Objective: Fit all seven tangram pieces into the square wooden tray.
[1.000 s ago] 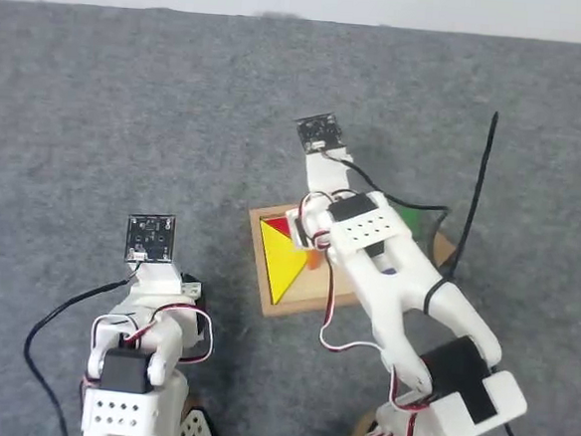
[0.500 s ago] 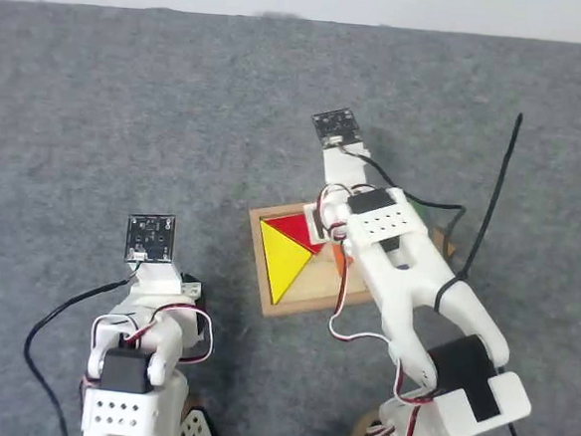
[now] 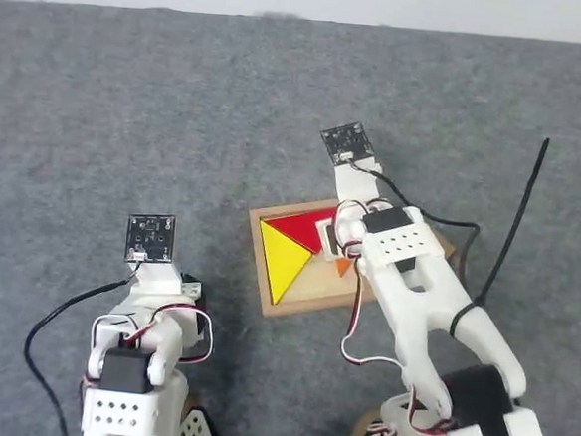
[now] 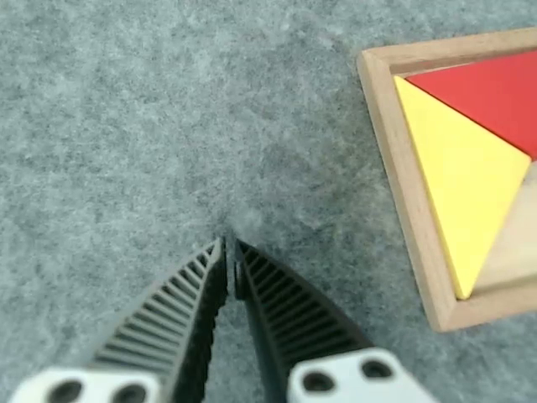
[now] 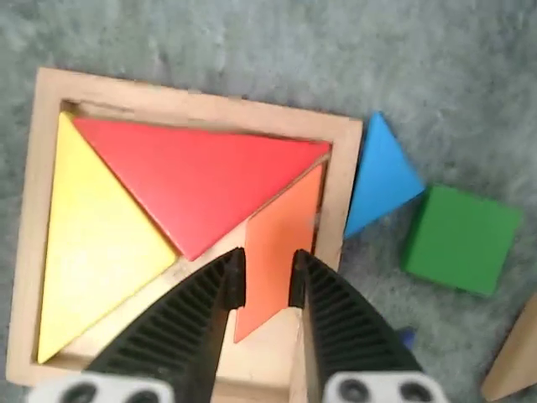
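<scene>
Seen from above, the left arm sits at about 7 o'clock on the grey felt table (image 3: 129, 97). The left gripper (image 4: 228, 248) has its fingers closed together on nothing and points down at bare felt, well apart from the square wooden tray (image 3: 260, 266), which lies toward its 3 o'clock. Inside the tray, the yellow triangle (image 3: 282, 262) fills the 9 o'clock side, flat against the wall. The red triangle (image 3: 305, 226) fills the 12 o'clock side, with one edge touching the yellow one. At roughly 4 o'clock in the tray is the orange piece (image 5: 273, 252), a slanted four-sided shape. One short edge lies along the red triangle and one end reaches the tray wall. The right gripper (image 5: 267, 260) is open over this orange piece, one finger overlapping its top. Just outside that wall, touching the rim, lies the blue triangle (image 5: 377, 180). The green square (image 5: 461, 239) sits on the felt just beyond it, apart from the tray.
</scene>
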Motion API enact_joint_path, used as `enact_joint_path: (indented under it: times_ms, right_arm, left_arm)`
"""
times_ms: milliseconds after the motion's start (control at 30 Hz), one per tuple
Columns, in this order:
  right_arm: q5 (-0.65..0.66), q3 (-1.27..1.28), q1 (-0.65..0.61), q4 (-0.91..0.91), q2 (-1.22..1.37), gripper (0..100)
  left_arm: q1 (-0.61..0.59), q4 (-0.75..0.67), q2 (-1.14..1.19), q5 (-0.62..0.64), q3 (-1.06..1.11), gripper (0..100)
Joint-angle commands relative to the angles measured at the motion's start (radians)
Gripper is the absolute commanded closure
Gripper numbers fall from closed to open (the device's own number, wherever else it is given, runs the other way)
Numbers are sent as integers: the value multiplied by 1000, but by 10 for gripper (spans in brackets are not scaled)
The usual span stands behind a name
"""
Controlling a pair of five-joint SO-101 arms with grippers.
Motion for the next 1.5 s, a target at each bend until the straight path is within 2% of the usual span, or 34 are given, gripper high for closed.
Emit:
enact_joint_path:
  times_ms: [0,167,367,733,833,1000,1200,1467]
  right_arm:
    - [18,-31,-4,-36,38,915]
    - [18,-161,128,110,16,908]
    - [18,-216,286,209,-44,763]
    - [20,-227,423,211,-31,761]
    - [20,-293,432,249,42,761]
    - [-5,-519,536,366,242,776]
    - [21,-634,550,381,417,778]
    - [32,-652,545,395,490,779]
  left_arm:
    - [-6,2,-20,-11,-12,986]
    - [-6,2,-20,-11,-12,986]
    - [-6,2,-20,-11,-12,986]
    - [-6,2,-20,-11,-12,986]
    - [-6,2,-20,-11,-12,986]
    - [-6,2,-20,-11,-12,986]
    - [-6,2,-20,-11,-12,986]
    - [-6,2,-20,-11,-12,986]
